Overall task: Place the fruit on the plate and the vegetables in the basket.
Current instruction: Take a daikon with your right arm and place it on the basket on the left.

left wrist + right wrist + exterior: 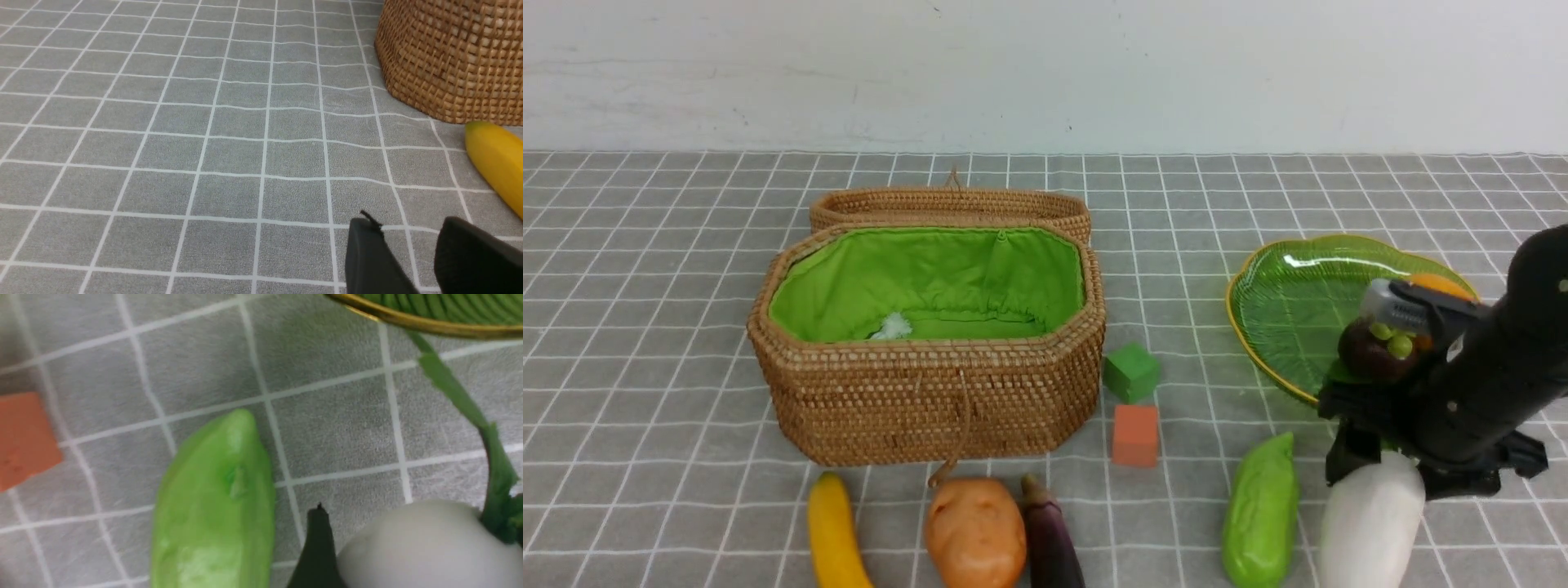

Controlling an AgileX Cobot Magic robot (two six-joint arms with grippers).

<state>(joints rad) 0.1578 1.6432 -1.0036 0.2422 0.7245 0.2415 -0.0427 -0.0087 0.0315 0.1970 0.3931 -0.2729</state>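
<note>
Grey checked cloth (645,327) | radish (1368,523): smooth white body, green leafy stalk

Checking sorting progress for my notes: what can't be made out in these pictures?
- Mango: front view, the right arm hides all but an orange sliver.
- Right pincer: its wrist view shows one finger beside the radish; grip unclear.
- Banana, potato, eggplant: cut off by the front view's bottom edge.
- White tuft in the basket: front view, too small to identify.
</note>
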